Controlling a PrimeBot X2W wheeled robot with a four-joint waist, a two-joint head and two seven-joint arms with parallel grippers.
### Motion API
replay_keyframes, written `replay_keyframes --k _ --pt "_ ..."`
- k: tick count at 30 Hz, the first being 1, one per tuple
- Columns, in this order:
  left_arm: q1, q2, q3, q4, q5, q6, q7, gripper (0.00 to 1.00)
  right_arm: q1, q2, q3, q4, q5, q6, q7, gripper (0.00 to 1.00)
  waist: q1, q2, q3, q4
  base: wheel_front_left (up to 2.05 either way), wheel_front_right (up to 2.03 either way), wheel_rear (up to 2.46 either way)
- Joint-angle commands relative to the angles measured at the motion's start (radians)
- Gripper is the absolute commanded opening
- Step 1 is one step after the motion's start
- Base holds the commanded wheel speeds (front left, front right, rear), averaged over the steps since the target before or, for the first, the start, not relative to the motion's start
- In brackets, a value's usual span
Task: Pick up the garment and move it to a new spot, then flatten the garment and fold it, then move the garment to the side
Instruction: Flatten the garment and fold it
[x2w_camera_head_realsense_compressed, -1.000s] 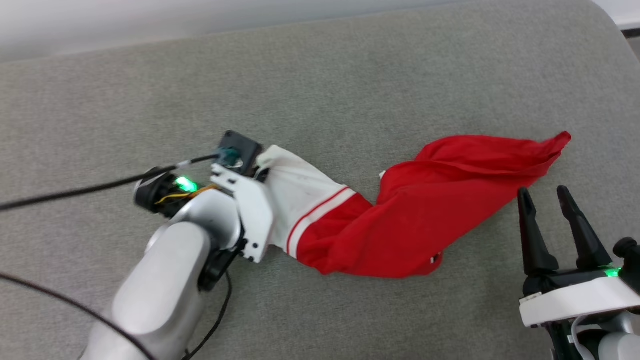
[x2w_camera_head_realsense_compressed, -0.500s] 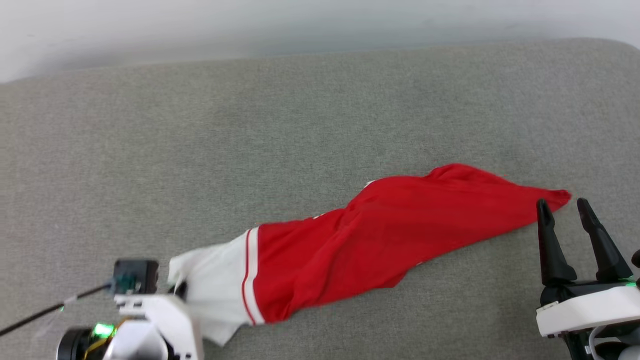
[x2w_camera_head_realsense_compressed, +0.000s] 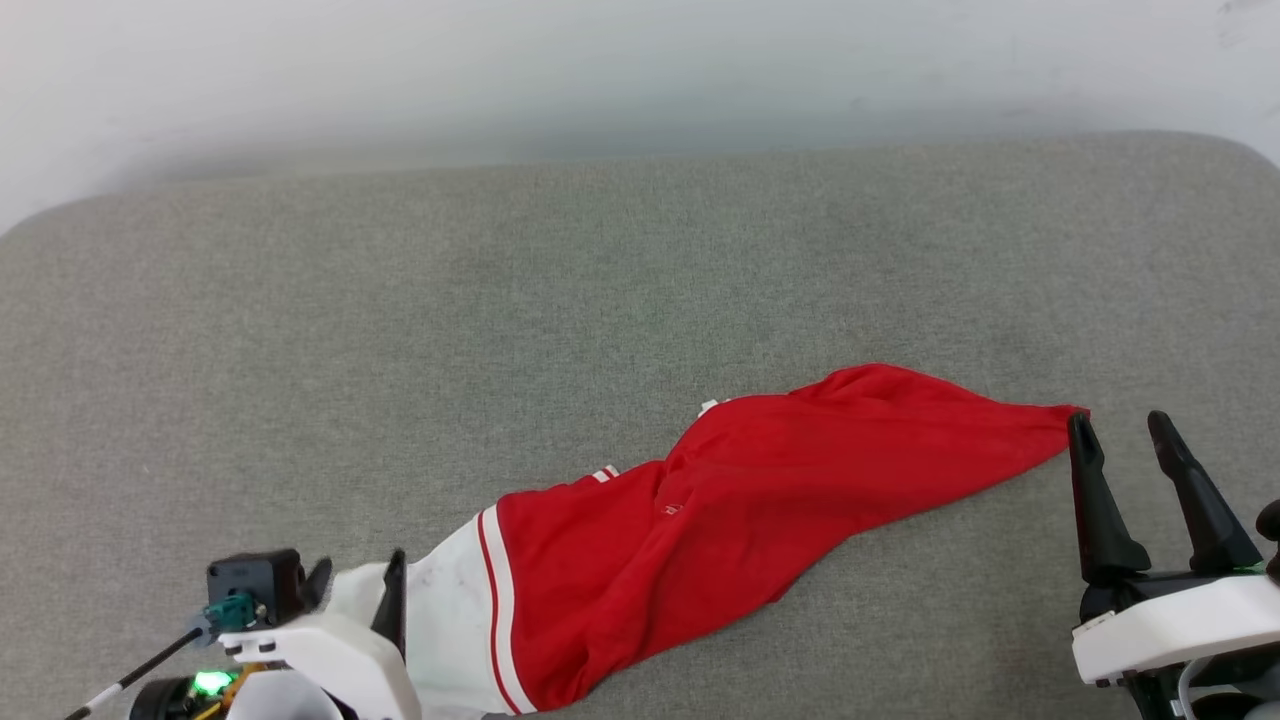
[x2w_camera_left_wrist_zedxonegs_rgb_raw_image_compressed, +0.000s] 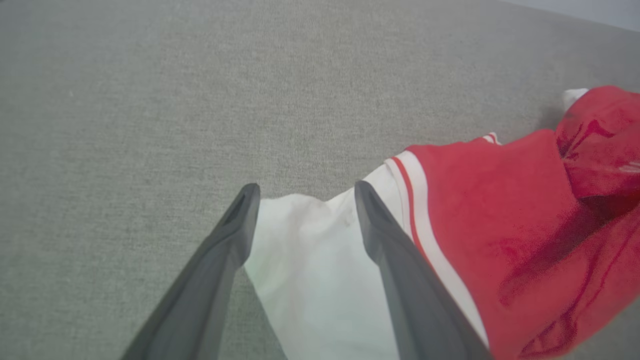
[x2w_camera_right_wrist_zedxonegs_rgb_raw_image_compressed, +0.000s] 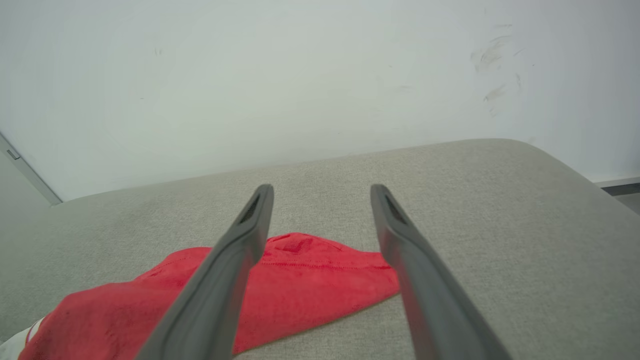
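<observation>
Just releases garment (x2w_camera_head_realsense_compressed: 720, 510) white end, left gripper (x2w_camera_head_realsense_compressed: 360, 560) jaws wide, right gripper (x2w_camera_head_realsense_compressed: 1118, 420) wide too; relocation seems done, flattening next.

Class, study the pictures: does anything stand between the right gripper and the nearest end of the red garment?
Nothing visible does. The garment lies on the grey cushion, and its red tip reaches right up to the right gripper, whose jaws stand open.

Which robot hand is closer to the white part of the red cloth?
Left. The left gripper hangs open over the white end of the garment. The right gripper, also open, sits by the red tip at the opposite end.
</observation>
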Motion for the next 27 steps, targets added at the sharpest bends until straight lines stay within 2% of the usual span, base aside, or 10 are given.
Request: replay_keyframes --k 1,6,15,20,27 --pt "-0.027 0.000 0.005 -0.005 0.019 -0.008 -0.050 1.00 0.014 -0.002 -0.004 0.002 0.013 0.000 0.014 1.00 0.0000 0.0000 -0.022 -0.001 0.00 0.00 0.00" --pt "-0.075 0.006 -0.004 -0.017 0.070 -0.030 -0.177 1.00 0.002 -0.014 -0.019 0.018 0.030 0.000 0.044 1.00 0.0000 0.0000 -0.052 0.006 0.00 0.00 0.00" --pt "-0.121 -0.015 -0.041 -0.092 0.140 -0.035 -0.316 1.00 -0.032 -0.054 -0.034 0.044 0.046 0.000 0.114 1.00 0.0000 0.0000 -0.064 0.042 0.00 0.00 0.00" --pt "-0.135 -0.038 -0.052 -0.121 0.145 -0.026 -0.354 1.00 -0.102 -0.129 -0.006 0.112 0.110 0.000 0.289 1.00 0.0000 0.0000 -0.044 0.089 0.00 0.00 0.00" --pt "-0.160 -0.067 -0.082 -0.125 0.154 -0.039 -0.402 1.00 -0.267 -0.283 0.099 0.247 0.207 0.000 0.564 1.00 0.0000 0.0000 0.013 0.177 0.00 0.00 0.00"
